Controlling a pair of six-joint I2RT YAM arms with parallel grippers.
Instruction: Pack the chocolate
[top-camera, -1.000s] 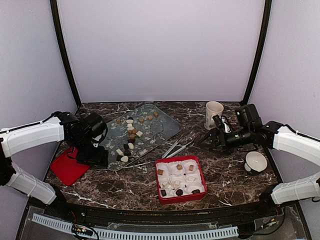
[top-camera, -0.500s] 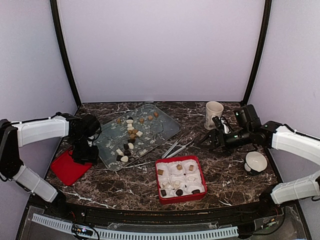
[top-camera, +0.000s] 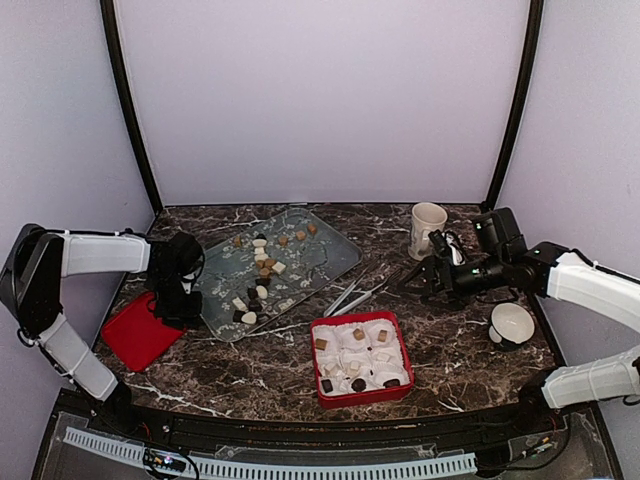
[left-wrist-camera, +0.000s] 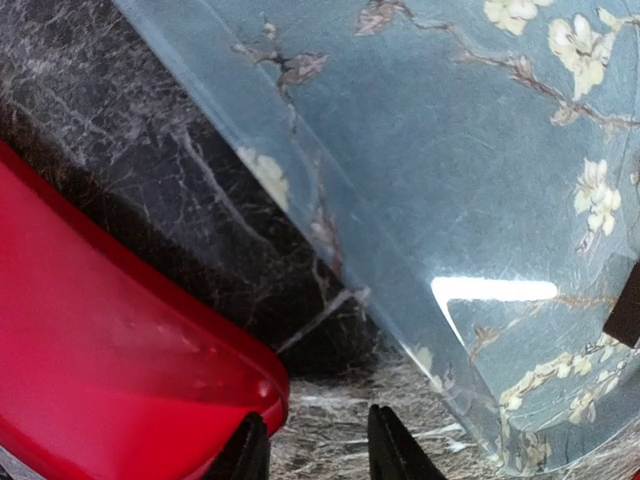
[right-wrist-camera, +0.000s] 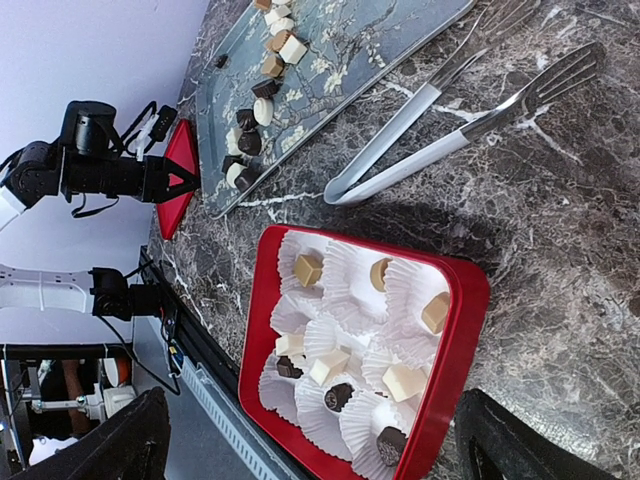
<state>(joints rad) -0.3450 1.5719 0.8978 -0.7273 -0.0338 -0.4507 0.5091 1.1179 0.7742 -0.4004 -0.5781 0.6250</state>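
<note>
Left gripper (left-wrist-camera: 318, 450), narrowly parted and seemingly empty, hangs between red lid (left-wrist-camera: 100, 350) and tray (left-wrist-camera: 450, 200); right gripper (right-wrist-camera: 320, 440) gapes wide, holding nothing. Chocolate (top-camera: 357, 334) fills most cups of the red box (top-camera: 345, 399) at six o'clock; more lies on the tray at ten.

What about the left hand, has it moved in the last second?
Yes. The left hand came down beside the tray's left edge.

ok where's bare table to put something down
Bare marble between the red lid and the red box, in front of the tray; also between the box and the white bowl. Crowded around the tongs, by the right gripper.
</note>
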